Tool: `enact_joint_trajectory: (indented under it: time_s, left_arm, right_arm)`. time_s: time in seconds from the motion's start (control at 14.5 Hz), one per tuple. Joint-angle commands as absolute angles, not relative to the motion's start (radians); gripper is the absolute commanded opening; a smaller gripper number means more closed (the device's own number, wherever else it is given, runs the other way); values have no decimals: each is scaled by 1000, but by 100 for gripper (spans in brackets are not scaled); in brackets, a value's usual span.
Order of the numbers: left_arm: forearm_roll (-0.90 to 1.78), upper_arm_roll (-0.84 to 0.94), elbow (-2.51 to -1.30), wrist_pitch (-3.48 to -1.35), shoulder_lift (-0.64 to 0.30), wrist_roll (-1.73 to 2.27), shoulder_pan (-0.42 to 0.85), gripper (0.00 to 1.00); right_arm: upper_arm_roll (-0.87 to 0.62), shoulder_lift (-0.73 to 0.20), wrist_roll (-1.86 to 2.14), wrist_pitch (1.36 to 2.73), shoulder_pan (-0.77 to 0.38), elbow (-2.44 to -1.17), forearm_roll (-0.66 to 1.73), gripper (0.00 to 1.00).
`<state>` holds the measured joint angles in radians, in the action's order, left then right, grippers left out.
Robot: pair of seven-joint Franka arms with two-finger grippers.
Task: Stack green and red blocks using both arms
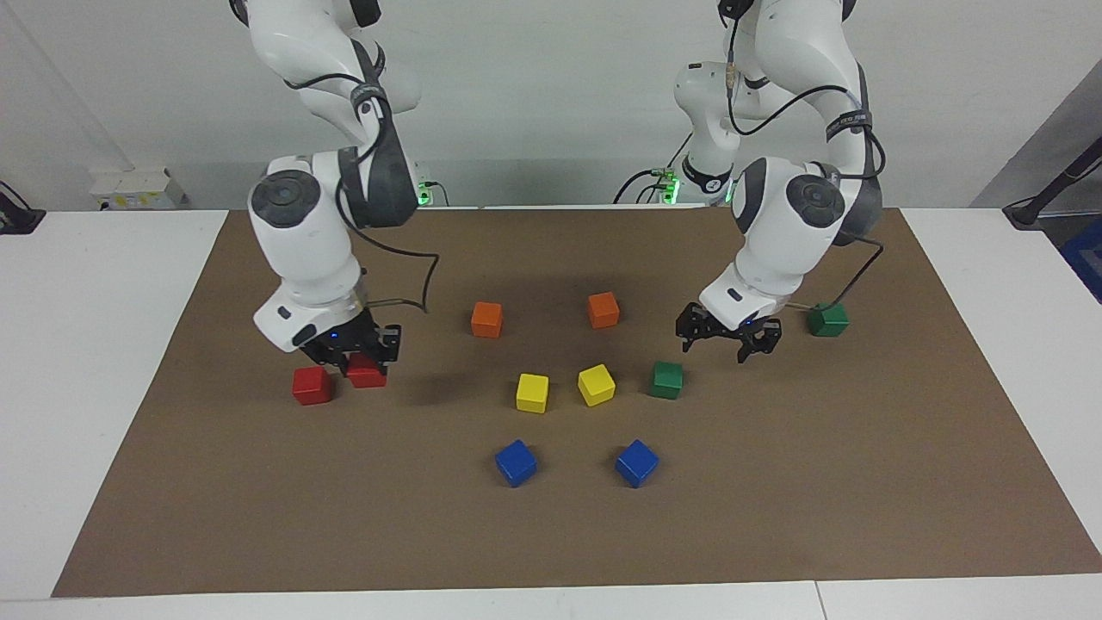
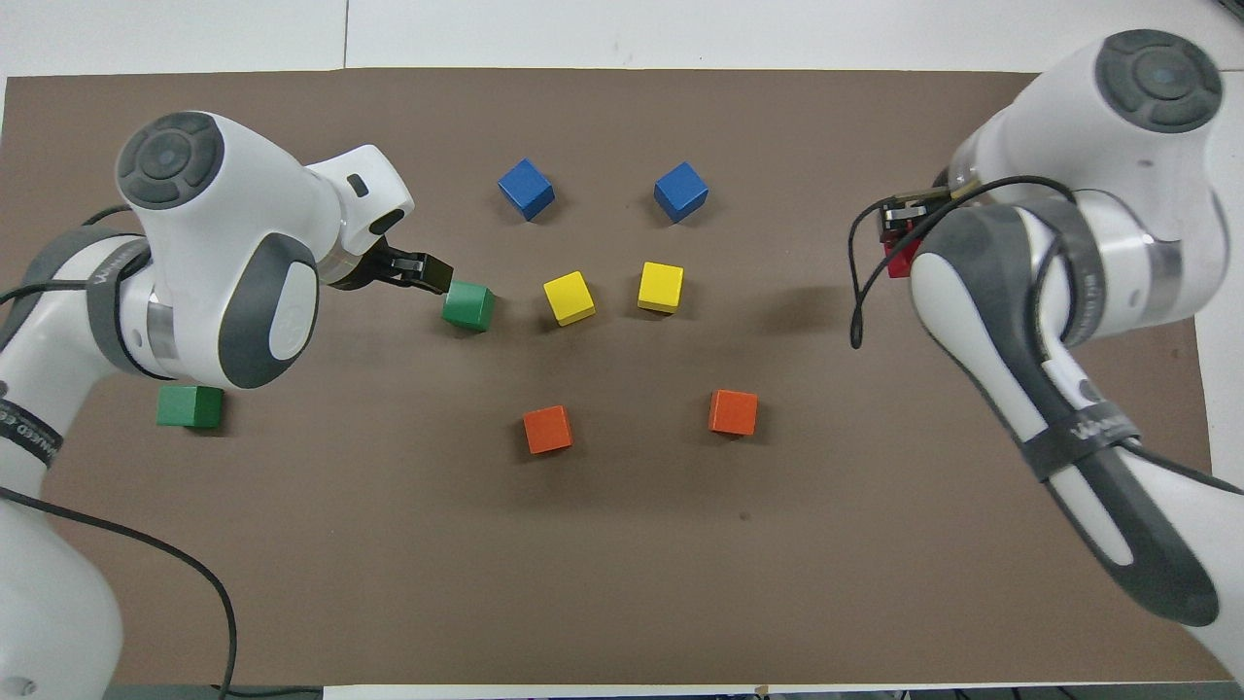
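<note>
The right gripper (image 1: 365, 360) is clenched on a glossy red cube (image 1: 367, 372) above the brown mat (image 1: 775, 482), at about three o'clock from the second red cube (image 1: 312, 385) in the facing view; overhead, the arm hides most of both. The left gripper (image 1: 730, 337), jaws released, hovers between two green cubes, one (image 1: 666, 380) near the yellow cubes (image 1: 532, 393), the other (image 1: 828, 320) toward the left arm's end.

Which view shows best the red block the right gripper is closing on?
The facing view: the right gripper is shut on the red block, beside the other red block. In the overhead view the arm hides it, except a red sliver.
</note>
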<state>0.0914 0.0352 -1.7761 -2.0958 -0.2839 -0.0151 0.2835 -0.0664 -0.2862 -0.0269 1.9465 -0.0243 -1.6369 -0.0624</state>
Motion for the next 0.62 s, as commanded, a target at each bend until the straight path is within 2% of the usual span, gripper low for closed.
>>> enact_joint_trajectory:
  time_s: [0.0, 0.14, 0.55]
  left_arm:
    - [92, 18, -1730, -2138, -356, -18, 330, 100]
    - [91, 18, -1732, -2169, -380, -20, 348, 100]
    - [42, 18, -1738, -2210, -429, -25, 373, 100]
  right_arm:
    - [-81, -232, 164, 2018, 101, -1783, -54, 0]
    - [-81, -189, 184, 2147, 132, -1920, -52, 0]
    - [-81, -183, 186, 2212, 143, -1980, -51, 0]
